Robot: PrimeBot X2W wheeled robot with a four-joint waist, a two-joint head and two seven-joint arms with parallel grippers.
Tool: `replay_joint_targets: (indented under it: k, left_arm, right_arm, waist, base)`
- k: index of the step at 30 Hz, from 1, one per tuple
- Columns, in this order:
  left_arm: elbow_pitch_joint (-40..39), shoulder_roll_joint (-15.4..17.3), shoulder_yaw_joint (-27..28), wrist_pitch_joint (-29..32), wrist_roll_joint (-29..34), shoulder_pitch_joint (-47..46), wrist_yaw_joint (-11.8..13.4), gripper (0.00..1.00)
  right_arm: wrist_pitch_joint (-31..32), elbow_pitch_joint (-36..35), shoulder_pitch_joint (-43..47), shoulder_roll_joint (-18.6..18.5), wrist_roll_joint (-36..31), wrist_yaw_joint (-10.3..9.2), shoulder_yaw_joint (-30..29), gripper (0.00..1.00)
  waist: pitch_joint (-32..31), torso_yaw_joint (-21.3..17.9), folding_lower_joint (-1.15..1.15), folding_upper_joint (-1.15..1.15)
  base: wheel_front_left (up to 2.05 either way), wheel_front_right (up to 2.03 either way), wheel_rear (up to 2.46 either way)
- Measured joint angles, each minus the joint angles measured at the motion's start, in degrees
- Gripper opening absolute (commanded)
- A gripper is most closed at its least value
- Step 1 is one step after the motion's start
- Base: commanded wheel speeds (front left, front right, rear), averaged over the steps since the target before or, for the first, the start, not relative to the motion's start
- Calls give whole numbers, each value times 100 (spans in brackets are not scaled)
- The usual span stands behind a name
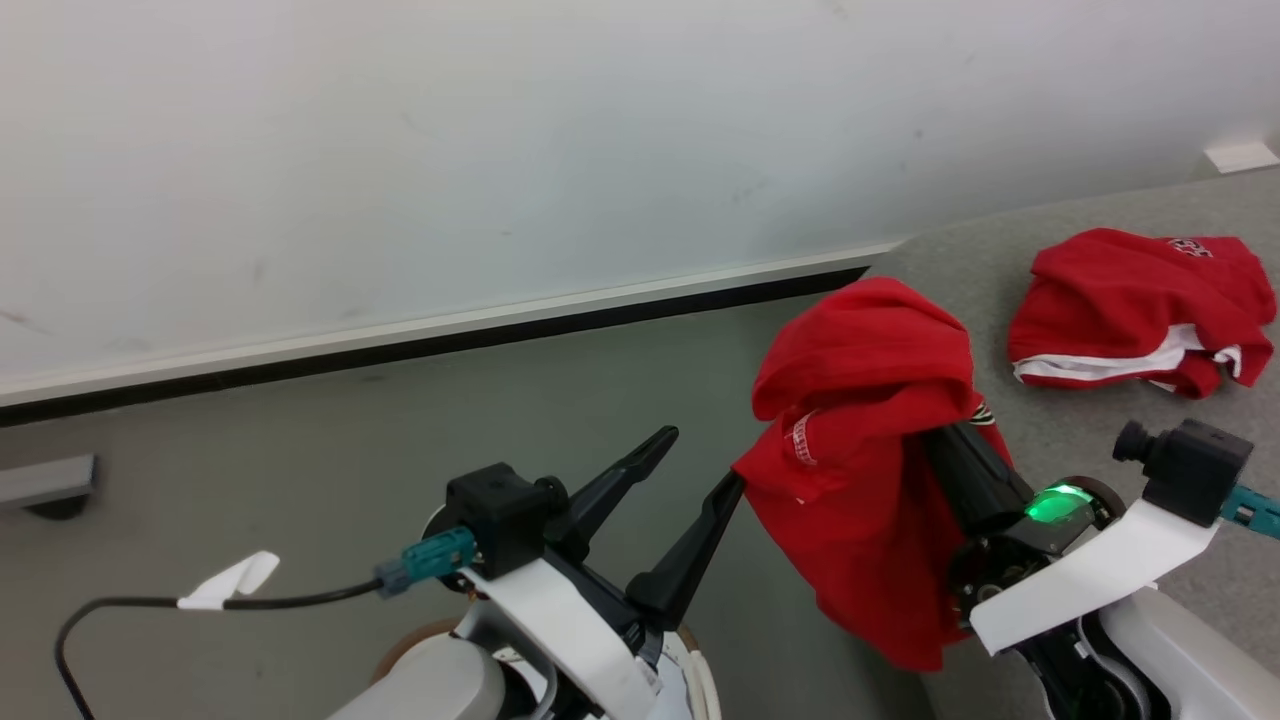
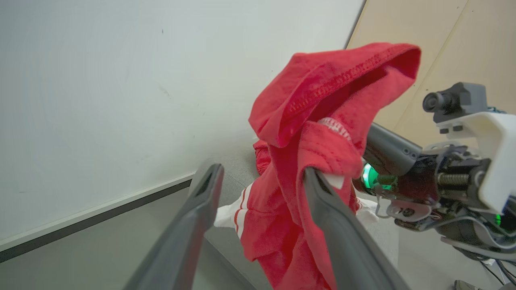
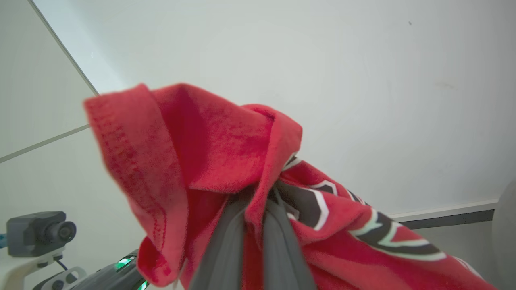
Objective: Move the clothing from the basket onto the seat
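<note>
Where clothing (image 1: 868, 360) drapes the right hand (image 3: 257, 209), its fingertips (closed) are hidden

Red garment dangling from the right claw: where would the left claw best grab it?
Probably the loose lower fold of the garment, approached from the robot's left. The right claw pinches it near the top, so the cloth hangs free below, and the open left claw sits right beside that edge.
</note>
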Motion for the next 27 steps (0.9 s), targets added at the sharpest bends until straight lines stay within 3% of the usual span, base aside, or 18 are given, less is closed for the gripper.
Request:
replay_joint_targets:
  k: [9,14,27]
  left_arm:
    - [-47,46,-104,18,89,-89,-52,100]
    - [-22,67,-192,34,232,-121,-60,100]
    - [29,70,-290,62,280,-198,-94,100]
  right_arm:
    - [0,-282,400,-186,-481,0,-702,0]
    - [0,-611,749,-307,-650,1,-793,0]
    - [-1,-858,947,-377,-705,1,-1163,0]
  waist:
    - [70,-681,0,0]
    - [108,-960,0,0]
    - [231,-1205,0,0]
  base:
    - [0,0,0]
    - [0,0,0]
    - [0,0,0]
